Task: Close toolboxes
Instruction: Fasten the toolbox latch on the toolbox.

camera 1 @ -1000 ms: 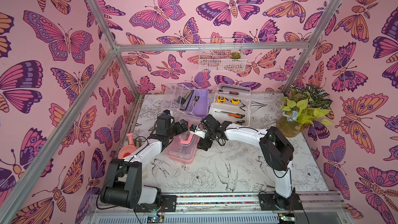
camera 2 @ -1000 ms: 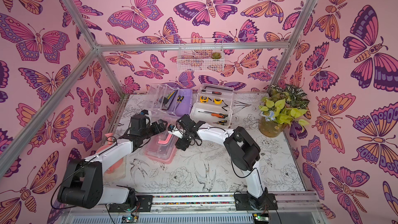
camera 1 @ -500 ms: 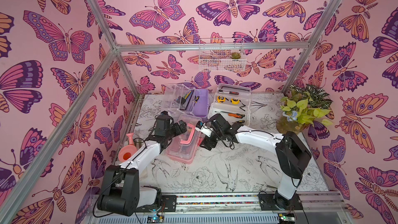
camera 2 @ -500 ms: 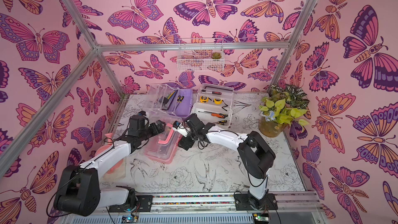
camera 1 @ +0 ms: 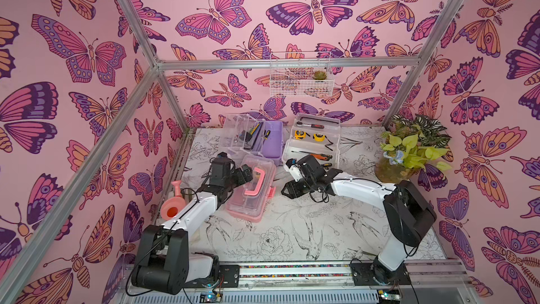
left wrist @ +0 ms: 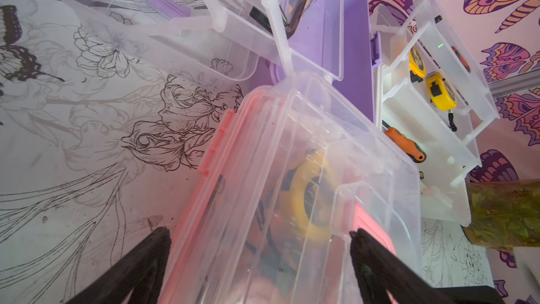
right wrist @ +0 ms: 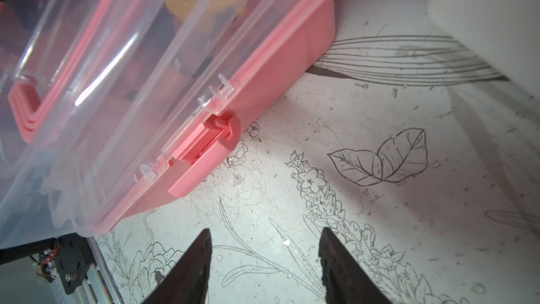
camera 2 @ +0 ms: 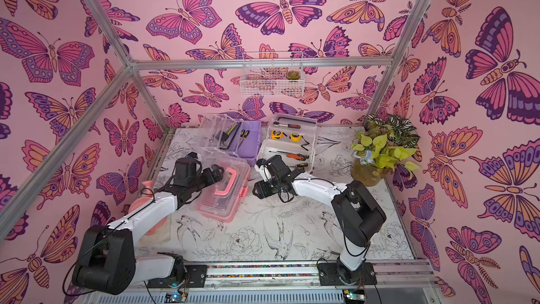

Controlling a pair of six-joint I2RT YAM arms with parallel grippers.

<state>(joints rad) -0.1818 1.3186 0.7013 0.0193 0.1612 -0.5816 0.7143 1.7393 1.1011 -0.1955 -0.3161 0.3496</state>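
Observation:
The pink toolbox [camera 1: 252, 200] [camera 2: 222, 198] lies left of centre, its clear lid down and pink handle [camera 1: 257, 183] flat. My left gripper [camera 1: 245, 173] [left wrist: 259, 231] stands open over the lid's far end, one finger by the box's edge and one at the handle. My right gripper [camera 1: 287, 190] [right wrist: 265, 230] hangs open over bare mat to the right of the box, holding nothing. The pink latch [right wrist: 209, 153] sticks out from the base under the lid edge. Behind, the purple toolbox [camera 1: 273, 141] and the white toolbox [camera 1: 288, 149] stand open, with tools inside.
A potted plant [camera 1: 409, 153] stands at the back right. A pink watering can [camera 1: 174, 206] sits by the left arm. A white wire basket [camera 1: 301, 78] hangs on the back wall. Metal frame posts rise at the corners.
My right gripper has drawn back to the right, off the pink toolbox, and its jaws have narrowed. The left arm has barely moved.

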